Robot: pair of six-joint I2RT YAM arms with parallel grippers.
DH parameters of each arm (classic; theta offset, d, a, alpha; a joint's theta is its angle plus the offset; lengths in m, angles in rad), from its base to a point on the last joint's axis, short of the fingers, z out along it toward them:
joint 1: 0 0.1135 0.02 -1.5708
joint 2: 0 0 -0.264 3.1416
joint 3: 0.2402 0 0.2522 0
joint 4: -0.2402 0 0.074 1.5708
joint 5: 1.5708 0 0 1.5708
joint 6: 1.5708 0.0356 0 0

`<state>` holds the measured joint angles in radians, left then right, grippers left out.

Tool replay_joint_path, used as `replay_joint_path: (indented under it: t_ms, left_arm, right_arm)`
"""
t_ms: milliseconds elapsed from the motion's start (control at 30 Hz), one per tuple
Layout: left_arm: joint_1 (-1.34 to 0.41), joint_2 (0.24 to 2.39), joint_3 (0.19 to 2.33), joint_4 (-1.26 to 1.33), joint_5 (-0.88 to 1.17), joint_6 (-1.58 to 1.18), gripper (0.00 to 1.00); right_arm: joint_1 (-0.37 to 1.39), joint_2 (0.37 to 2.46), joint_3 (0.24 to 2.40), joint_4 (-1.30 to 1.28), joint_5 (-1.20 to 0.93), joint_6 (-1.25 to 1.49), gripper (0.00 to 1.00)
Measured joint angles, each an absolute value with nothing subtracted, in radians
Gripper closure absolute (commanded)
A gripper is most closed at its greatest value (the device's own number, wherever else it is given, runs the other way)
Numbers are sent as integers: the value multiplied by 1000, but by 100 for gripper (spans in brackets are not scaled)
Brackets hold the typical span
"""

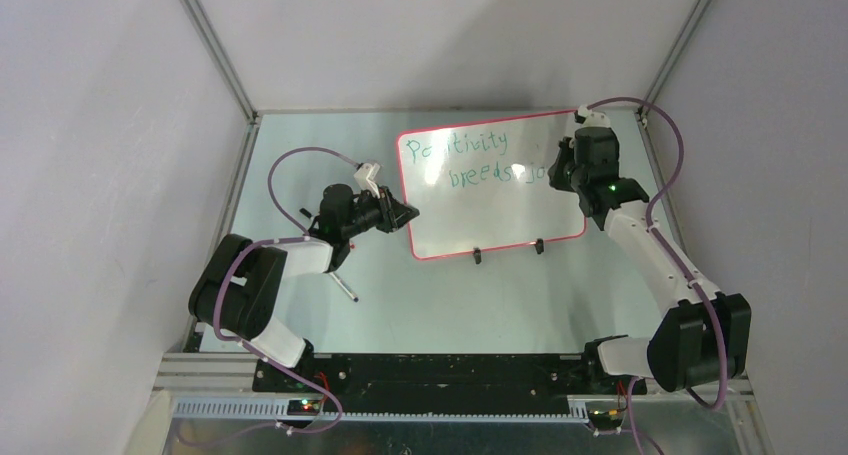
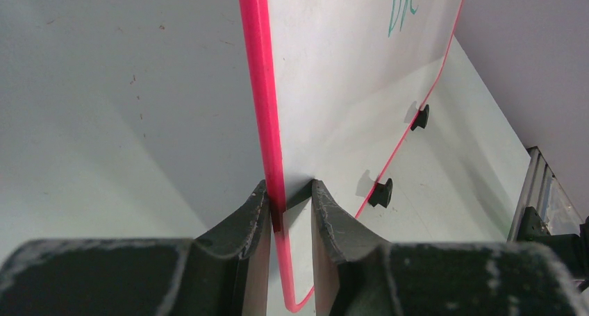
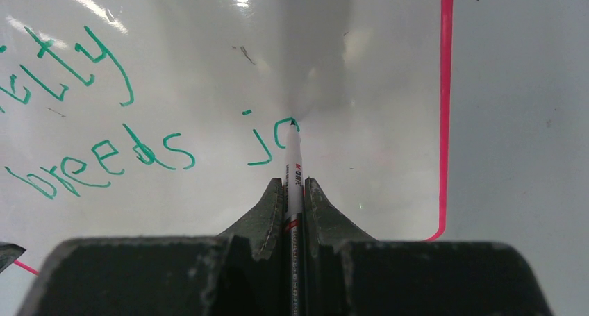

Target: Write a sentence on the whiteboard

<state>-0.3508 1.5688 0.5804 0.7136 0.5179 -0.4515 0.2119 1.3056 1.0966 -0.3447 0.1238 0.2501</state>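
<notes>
The whiteboard (image 1: 480, 215) stands tilted on the table, red-pink rim all round. The sentence (image 1: 462, 145) in green reads "Positivity" above "breeds jo". My left gripper (image 1: 408, 213) is shut on the board's left edge; in the left wrist view the rim (image 2: 267, 107) runs between the fingers of the left gripper (image 2: 290, 191). My right gripper (image 1: 556, 170) is shut on a white marker (image 3: 294, 156), jaws tight on its barrel (image 3: 293, 184). The marker's tip touches the board (image 3: 389, 87) at the half-drawn "o" after "j" (image 3: 262, 146).
Two small black feet (image 1: 477, 256) (image 1: 539, 245) prop the board's lower edge; they also show in the left wrist view (image 2: 380, 192). A white marker lies on the table near the left arm. Grey walls and metal frame rails enclose the table.
</notes>
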Motion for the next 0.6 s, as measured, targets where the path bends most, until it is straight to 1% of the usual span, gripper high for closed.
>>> replay_joint_path:
  t_ms: [600]
  left_arm:
    - [-351,1569,580,714,518,-451,77]
  right_arm:
    - [180,1271,1104,-363,127,251,100]
